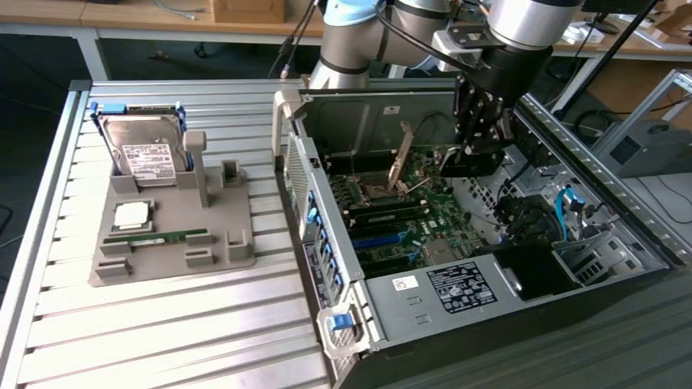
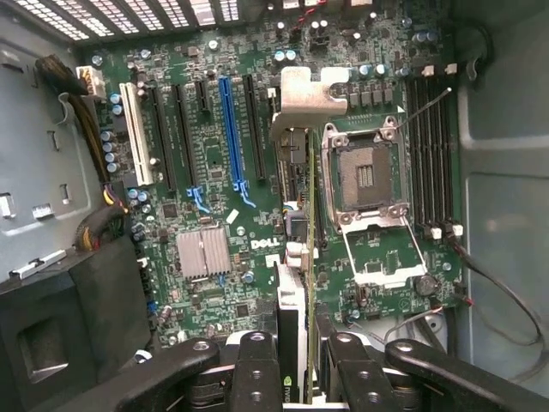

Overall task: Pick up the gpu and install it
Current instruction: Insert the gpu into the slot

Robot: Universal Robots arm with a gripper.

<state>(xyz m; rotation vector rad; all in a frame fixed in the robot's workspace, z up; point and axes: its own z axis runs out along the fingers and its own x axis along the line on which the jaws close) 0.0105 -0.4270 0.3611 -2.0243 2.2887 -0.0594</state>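
**Control:** Take me across the exterior view, left edge first.

**Operator:** At the left of the frame, on the worktop (image 1: 162, 340), I see the grey fixture (image 1: 184, 212). The hard drive (image 1: 146, 154) stands in it and the memory stick (image 1: 164, 238) lies flat. Neither is my part. In the centre is the open computer case (image 1: 301, 174), with the motherboard facing up. Right of centre, in the upper half, my tool (image 1: 472, 158) hangs inside the case above the board.

**Control:** And the gpu?

**Operator:** It's in the tool. On the wrist view the gpu (image 2: 292, 309) sits edge-on between the inner fingers (image 2: 257, 369), which are clamped on its two faces. I judge it is held above the board and not seated.

**Control:** Which way does it run?

**Operator:** Its long axis runs parallel to the expansion slots. The silver bracket (image 2: 309, 94) is at the end away from the tool. I judge that end points toward the case wall on the exterior view's left.

**Control:** Is it over a slot?

**Operator:** The wrist view shows its edge between the blue slot (image 2: 230, 129) and the CPU socket (image 2: 364, 176), nearer the socket. So I judge the angle matches, but the card sits to the side of the blue slot. I cannot tell whether a black slot lies directly beneath it, because the card hides that strip.
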